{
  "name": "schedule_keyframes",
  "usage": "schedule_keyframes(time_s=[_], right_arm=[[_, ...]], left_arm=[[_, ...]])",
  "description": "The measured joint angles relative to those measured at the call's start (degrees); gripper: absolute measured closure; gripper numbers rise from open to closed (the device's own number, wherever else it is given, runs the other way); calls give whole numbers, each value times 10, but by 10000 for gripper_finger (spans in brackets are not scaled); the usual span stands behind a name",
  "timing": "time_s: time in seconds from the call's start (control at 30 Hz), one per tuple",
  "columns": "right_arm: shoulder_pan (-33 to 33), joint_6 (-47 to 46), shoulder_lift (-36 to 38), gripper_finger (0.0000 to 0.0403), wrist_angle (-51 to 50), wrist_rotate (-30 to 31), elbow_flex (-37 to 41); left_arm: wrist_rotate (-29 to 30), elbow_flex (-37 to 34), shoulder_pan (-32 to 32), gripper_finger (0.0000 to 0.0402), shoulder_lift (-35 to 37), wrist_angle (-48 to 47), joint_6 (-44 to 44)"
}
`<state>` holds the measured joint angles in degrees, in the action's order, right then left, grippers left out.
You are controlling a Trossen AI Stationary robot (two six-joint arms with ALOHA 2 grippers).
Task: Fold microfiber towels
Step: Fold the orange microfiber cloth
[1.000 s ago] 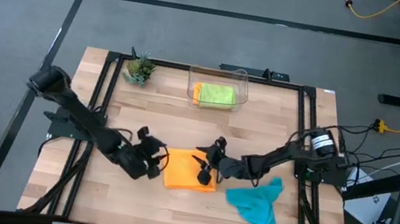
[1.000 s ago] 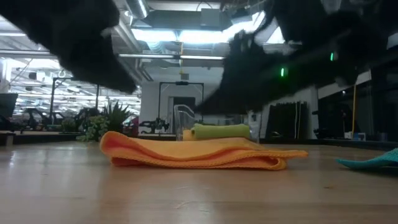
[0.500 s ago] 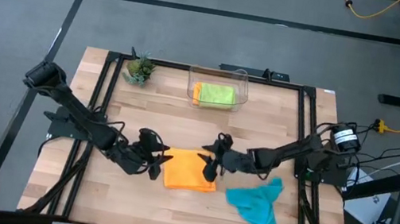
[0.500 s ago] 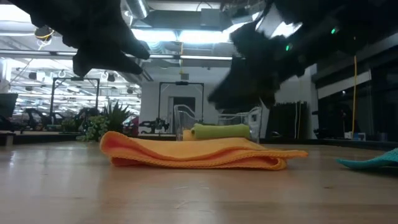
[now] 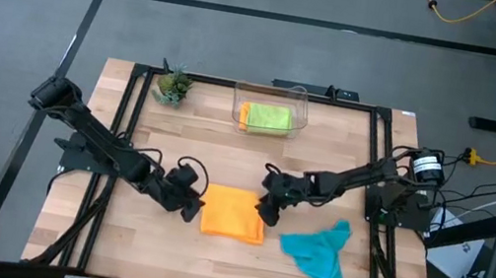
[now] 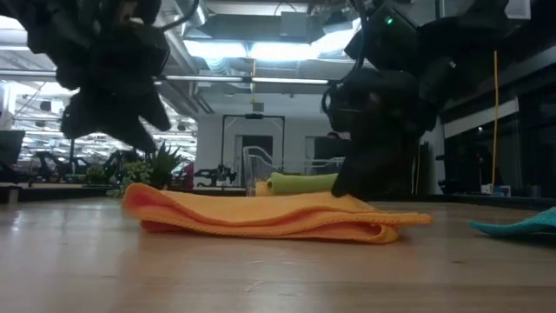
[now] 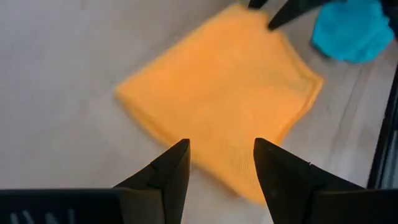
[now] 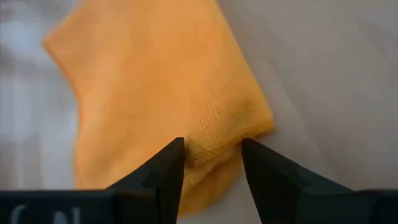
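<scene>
My left gripper [image 5: 190,205] and right gripper [image 5: 266,206], fingers apart and empty, flanked the folded orange towel [image 5: 234,214], poised at opposite edges to pinch it for another fold.

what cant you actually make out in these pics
- High view: what lies under the green towel in the clear bin; the towel hides it.
- Low view: the teal towel, cut off by the edge.
- High view: how many layers the orange towel has.
</scene>
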<state>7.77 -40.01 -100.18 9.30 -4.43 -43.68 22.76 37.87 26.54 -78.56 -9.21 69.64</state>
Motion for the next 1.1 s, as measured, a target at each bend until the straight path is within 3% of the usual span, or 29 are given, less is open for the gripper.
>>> schedule_keyframes(time_s=[0.27,0.7,0.9,1.1], right_arm=[[-11,-17,-3,238,-31,2,0],[-16,-2,-6,238,-29,0,-1],[-16,0,-7,238,-26,2,-1],[-16,2,-7,238,-20,5,0]], left_arm=[[-37,-5,-9,230,0,-101,113],[-82,-157,-90,231,0,175,143],[-122,-143,-126,231,-23,182,120],[-160,-97,-152,231,-105,212,77]])
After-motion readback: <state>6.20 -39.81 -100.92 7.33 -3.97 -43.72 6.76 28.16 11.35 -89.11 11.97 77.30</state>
